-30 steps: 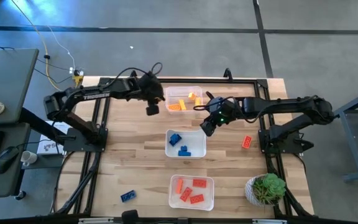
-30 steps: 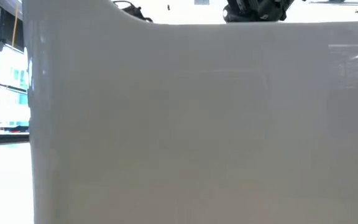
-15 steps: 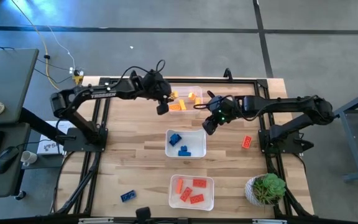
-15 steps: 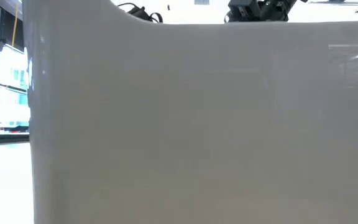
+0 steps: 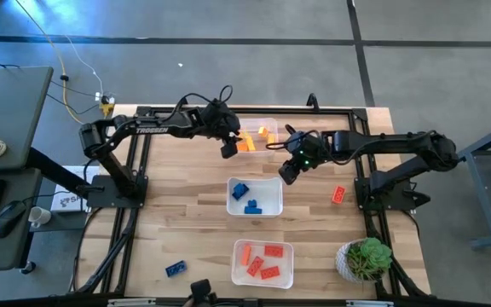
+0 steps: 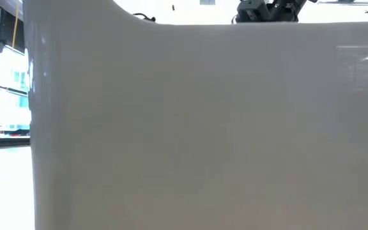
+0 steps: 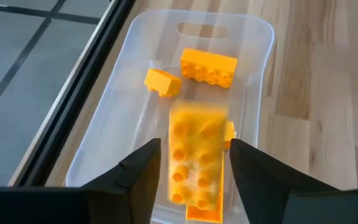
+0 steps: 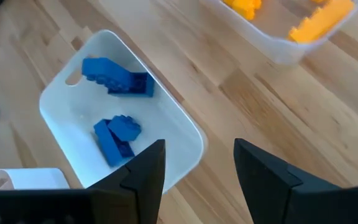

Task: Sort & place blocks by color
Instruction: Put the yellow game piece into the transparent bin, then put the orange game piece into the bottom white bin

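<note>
My left gripper (image 5: 228,147) hangs open over the far clear tub (image 5: 265,124) of yellow-orange blocks. In the left wrist view a blurred yellow-orange brick (image 7: 195,158) shows between its fingertips (image 7: 195,177), above the tub (image 7: 104,134) and the bricks lying in it. My right gripper (image 5: 289,172) is open and holds nothing. It hovers over bare wood between the far tub and the middle tub (image 5: 272,183) of blue blocks (image 8: 117,78). A red block (image 5: 338,194) and a blue block (image 5: 176,269) lie flat on the table. My left gripper points down and forward over the far tub. The blurred brick lies lengthwise between its fingers (image 7: 143,171), with a thin gap showing on each side. I cannot tell whether either finger touches it.
The near tub (image 5: 239,275) holds red blocks. A potted plant (image 5: 365,258) stands at the near right corner. A black frame runs around the table's edge. A white tub wall (image 6: 184,128) fills the low view. Bare wood lies left of the tubs.
My left gripper has moved toward the table's right edge, from beside the far tub to over its left part. My right arm has kept nearly still.
</note>
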